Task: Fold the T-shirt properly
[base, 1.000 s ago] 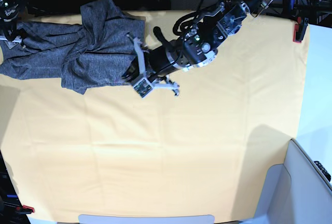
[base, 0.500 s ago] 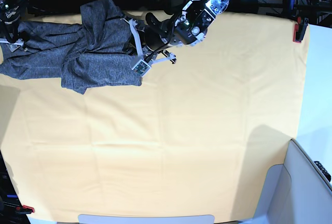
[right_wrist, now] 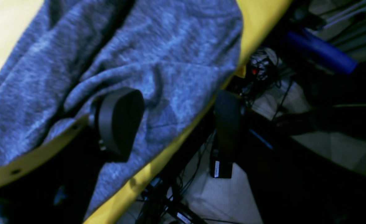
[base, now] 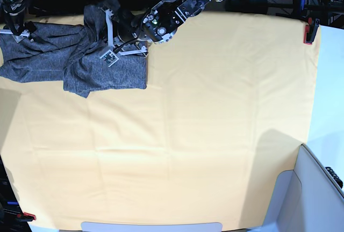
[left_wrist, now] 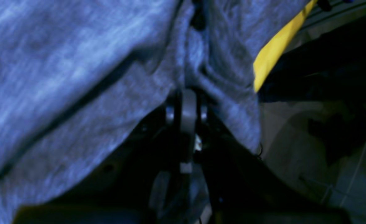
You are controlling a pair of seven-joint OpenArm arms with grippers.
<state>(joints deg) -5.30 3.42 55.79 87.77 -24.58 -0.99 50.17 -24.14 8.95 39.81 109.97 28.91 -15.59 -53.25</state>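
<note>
The crumpled heather-grey knit T-shirt (base: 80, 60) lies bunched at the far left corner of the yellow cloth-covered bench (base: 215, 135). The left end effector (left_wrist: 187, 93) is closed and empty over its fabric. The right end effector (right_wrist: 170, 124) hangs at the bench edge with its fingers apart, one dark pad (right_wrist: 117, 121) over the shirt.

The T-shirt (base: 80, 63) was heather grey, plain and unprinted (bluish in the wrist views); the cloth (base: 204, 135) over the table was plain yellow throughout.
</note>
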